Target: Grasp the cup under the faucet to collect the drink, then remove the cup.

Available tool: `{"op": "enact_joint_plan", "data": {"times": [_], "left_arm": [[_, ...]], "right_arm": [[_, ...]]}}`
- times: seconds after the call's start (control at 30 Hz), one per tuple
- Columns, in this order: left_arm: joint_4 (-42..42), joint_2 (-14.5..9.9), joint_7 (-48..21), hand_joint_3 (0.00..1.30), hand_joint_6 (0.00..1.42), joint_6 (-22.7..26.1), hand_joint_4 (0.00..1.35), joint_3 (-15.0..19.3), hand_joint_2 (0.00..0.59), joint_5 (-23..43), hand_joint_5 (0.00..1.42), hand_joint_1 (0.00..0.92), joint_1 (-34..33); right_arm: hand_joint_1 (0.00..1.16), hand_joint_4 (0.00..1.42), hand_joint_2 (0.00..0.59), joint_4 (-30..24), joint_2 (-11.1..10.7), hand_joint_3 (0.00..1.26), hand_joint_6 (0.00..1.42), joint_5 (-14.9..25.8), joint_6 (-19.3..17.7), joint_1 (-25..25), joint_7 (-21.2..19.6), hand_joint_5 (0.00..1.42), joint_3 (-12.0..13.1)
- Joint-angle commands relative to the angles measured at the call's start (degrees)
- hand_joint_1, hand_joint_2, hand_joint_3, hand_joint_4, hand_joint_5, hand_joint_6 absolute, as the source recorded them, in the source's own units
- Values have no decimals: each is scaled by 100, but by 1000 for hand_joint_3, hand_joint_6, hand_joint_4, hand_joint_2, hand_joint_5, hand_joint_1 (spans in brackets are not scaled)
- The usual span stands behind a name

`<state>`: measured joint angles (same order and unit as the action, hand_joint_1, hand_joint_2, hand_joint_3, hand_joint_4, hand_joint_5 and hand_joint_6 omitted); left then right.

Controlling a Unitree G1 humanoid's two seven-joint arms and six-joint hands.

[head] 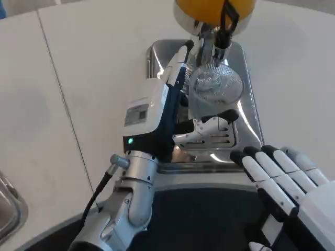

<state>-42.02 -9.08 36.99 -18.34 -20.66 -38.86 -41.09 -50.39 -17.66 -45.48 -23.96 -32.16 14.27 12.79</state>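
A clear plastic cup [213,86] stands on the steel drip tray [246,123], right under the faucet [215,43] of the orange drink dispenser [214,9]. My left hand [175,102] reaches over the tray and is opening beside the cup, fingers along the left side and the thumb [212,127] across the near side. My right hand [280,175] hovers at the tray's near right corner with its fingers stretched out flat and holding nothing. Whether any drink is in the cup is hard to tell.
The tray sits on a white table [78,78]. A metal object [8,209] shows at the left edge. A black cable [99,191] hangs off my left forearm.
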Motion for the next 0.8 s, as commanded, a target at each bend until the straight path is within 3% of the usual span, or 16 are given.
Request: {"op": "enact_joint_plan", "data": {"times": [0.03, 0.1, 0.33, 0.43, 0.57, 0.7, 0.8], "left_arm": [[269, -176, -184, 3, 568, -28, 6, 48, 0, 29, 477, 136, 138], [527, -389, -306, 0, 468, -28, 0, 164, 0, 85, 425, 101, 247], [1681, -1106, -804, 0, 390, 109, 0, 688, 0, 263, 342, 58, 954], [2583, -1716, -889, 0, 378, 276, 0, 870, 0, -209, 295, 49, 1453], [3760, -2531, -1229, 0, 261, 387, 0, 1199, 0, -732, 187, 9, 2198], [4690, -2893, -1773, 0, 132, 546, 0, 1420, 0, -922, 70, 0, 3018], [5201, -2980, -2084, 0, 80, 633, 0, 1537, 0, -1029, 9, 0, 3582]], "right_arm": [[60, 0, 571, -31, 7, 0, 0, 66, 36, -32, -11, 0, 24], [60, 0, 571, -30, 38, 0, 0, 83, 81, -2, -12, 0, 10], [60, 0, 571, -41, 184, 0, 0, 254, 287, 58, -28, 0, -39], [60, 0, 571, -160, 318, 0, 0, 381, 446, 67, -6, 0, -73], [60, 0, 571, -359, 548, 0, 0, 616, 821, 125, 50, 0, -113], [62, 0, 570, -459, 712, 0, 0, 832, 1206, 254, 99, 0, -175], [66, 0, 569, -457, 863, 0, 0, 1067, 1711, 538, 168, 0, -260]]}}
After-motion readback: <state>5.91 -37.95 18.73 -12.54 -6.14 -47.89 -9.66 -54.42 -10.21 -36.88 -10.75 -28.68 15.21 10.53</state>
